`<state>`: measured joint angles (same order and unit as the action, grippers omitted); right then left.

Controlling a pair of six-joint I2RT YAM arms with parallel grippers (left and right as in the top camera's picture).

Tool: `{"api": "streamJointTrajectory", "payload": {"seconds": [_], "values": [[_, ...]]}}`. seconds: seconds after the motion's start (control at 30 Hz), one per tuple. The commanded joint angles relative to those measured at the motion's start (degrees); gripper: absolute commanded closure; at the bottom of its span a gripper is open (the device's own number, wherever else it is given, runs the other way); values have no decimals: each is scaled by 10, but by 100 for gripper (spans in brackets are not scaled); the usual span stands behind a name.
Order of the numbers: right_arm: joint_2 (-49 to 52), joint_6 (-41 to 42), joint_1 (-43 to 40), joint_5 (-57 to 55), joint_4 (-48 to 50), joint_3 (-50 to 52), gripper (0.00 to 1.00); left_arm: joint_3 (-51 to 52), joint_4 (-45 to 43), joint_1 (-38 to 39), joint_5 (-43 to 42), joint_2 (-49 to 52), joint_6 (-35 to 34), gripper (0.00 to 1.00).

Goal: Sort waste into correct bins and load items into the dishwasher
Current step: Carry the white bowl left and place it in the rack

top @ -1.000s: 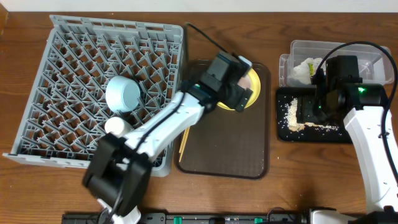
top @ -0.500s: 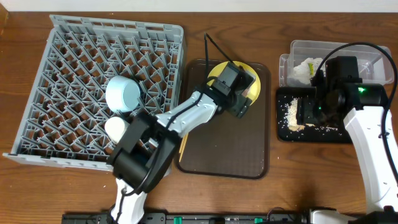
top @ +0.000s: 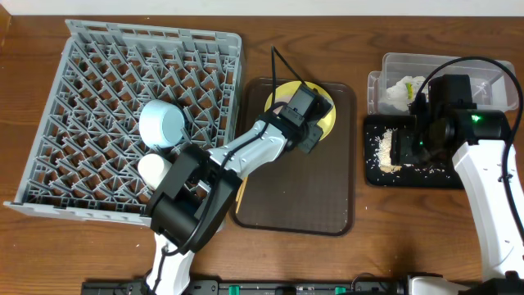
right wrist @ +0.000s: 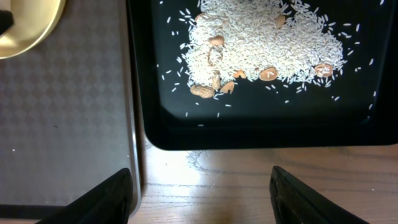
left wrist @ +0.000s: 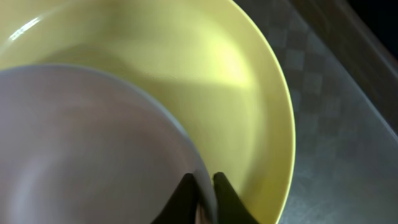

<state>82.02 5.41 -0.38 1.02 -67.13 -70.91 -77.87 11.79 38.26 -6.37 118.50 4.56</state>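
Brown wooden desk (top: 393, 246) lies under everything we see. Our left gripper (left wrist: 202, 186) pinches the rim of the cream-white bowl (left wrist: 81, 143). That bowl sits on the yellow plate (left wrist: 249, 81), at the brown tray's (top: 295, 205) far edge. Our right gripper (right wrist: 202, 190) hangs wide open over the black tray (right wrist: 261, 127), near the desk's right edge.

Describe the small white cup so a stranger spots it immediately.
Find the big grey dish rack at the left. Only two dishes sit in it. The cup is the smaller, white one, just nearer the robot than the light blue bowl.
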Motion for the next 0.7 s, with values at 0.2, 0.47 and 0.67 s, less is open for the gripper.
{"api": "streamJointTrajectory", "payload": {"seconds": [0.2, 0.47, 0.67], "values": [[-8, -5, -4, -5, -2, -10, 32, -9, 38, -1, -5, -123, -30, 93], [-8, -5, -4, -5, -2, -10, 32, -9, 78, -82, -84, -251, -46, 94], [-8, -5, -4, -5, -2, -10, 32, -9, 73, -210, -302, -257, -74, 94]]}}
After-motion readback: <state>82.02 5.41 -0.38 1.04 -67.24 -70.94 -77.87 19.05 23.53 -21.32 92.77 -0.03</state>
